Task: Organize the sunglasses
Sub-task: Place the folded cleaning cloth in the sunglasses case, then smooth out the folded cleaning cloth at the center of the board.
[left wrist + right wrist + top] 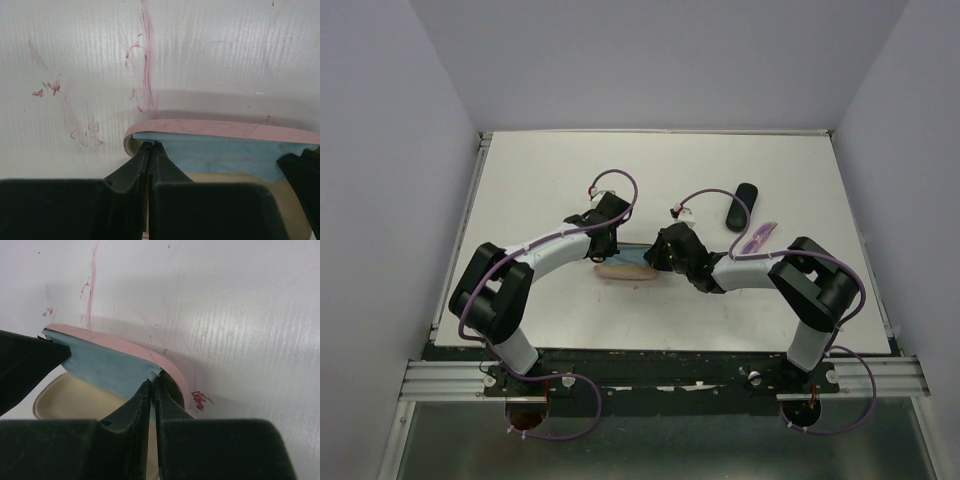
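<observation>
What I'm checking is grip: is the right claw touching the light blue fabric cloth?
Touching. The right wrist view shows the right claw pinching a corner of the light blue fabric cloth.

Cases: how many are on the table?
2. The black case lies on the far side, right of centre; the pink case lies open at the centre. The arms may hide more.
</observation>
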Robot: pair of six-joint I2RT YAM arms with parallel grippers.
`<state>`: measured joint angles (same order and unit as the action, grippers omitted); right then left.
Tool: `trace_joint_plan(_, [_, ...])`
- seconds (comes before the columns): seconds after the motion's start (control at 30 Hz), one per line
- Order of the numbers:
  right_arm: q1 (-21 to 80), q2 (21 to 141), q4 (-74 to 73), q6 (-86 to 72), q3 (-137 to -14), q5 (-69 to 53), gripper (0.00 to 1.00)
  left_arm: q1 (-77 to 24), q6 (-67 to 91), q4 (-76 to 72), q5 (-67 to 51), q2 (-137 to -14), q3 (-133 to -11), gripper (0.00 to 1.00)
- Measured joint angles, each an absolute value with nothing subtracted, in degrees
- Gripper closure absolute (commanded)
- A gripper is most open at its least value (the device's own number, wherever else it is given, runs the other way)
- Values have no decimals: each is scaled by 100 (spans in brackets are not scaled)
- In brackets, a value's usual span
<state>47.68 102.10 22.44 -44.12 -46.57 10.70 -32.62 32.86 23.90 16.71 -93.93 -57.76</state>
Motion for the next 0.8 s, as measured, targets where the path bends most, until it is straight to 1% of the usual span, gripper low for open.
trace_joint_plan(0.13, [4768, 10208, 2241, -4410, -4657, 1070, 78, -3262, 3356, 2517, 1752, -9391, -5826, 79])
trace_joint_plan(0.2, [4768, 10189, 2217, -4412, -4657, 1074, 76, -3262, 3385, 2545, 1761, -9384, -5850, 70])
trace_joint_plan(0.23, [4768, 10171, 2204, -4410, -4657, 1079, 76, -3262, 3400, 2565, 1761, -9369, -5850, 68])
trace_joint_plan(0.47, [4768, 9902, 2021, -4394, -4657, 1133, 72, -3262, 3485, 2724, 1765, -9146, -5881, 66])
trace_joint_plan(0.57, [4768, 9745, 1953, -4390, -4657, 1153, 71, -3262, 3524, 2836, 1798, -9039, -5922, 63])
trace_joint_plan(0.63, [4768, 9633, 1885, -4386, -4657, 1175, 72, -3262, 3544, 2912, 1822, -8925, -5942, 61])
trace_joint_plan(0.7, [4768, 9553, 1813, -4364, -4663, 1177, 73, -3262, 3568, 2971, 1833, -8755, -5948, 62])
trace_joint_plan(0.8, [4768, 9520, 1763, -4342, -4703, 1144, 76, -3262, 3586, 2963, 1789, -8512, -5948, 69])
